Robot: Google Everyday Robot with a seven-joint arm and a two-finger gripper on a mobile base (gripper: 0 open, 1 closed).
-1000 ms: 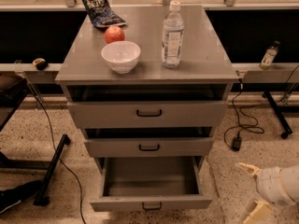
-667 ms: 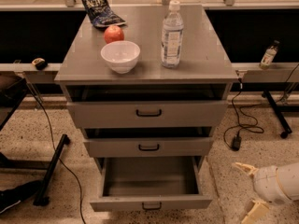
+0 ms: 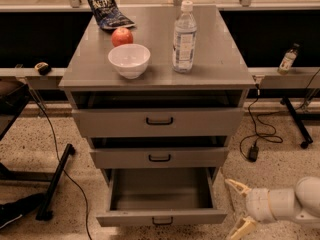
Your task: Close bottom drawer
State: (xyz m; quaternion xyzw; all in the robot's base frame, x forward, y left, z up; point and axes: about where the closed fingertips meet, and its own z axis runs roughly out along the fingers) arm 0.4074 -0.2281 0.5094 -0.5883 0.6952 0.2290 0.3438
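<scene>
The bottom drawer is the lowest of three grey drawers in the cabinet. It is pulled far out, its inside is empty, and its shallow front carries a small black bar handle. My gripper is low at the right, beside the drawer's front right corner and apart from it. Its two pale fingers are spread open and hold nothing. One fingertip points up-left, the other sits near the frame's bottom edge.
The middle drawer and top drawer stand slightly out. On the cabinet top are a white bowl, an apple, a water bottle and a snack bag. A cable and plug lie on the floor at right.
My gripper has shifted slightly left toward the drawer's right corner. The drawers have not moved.
</scene>
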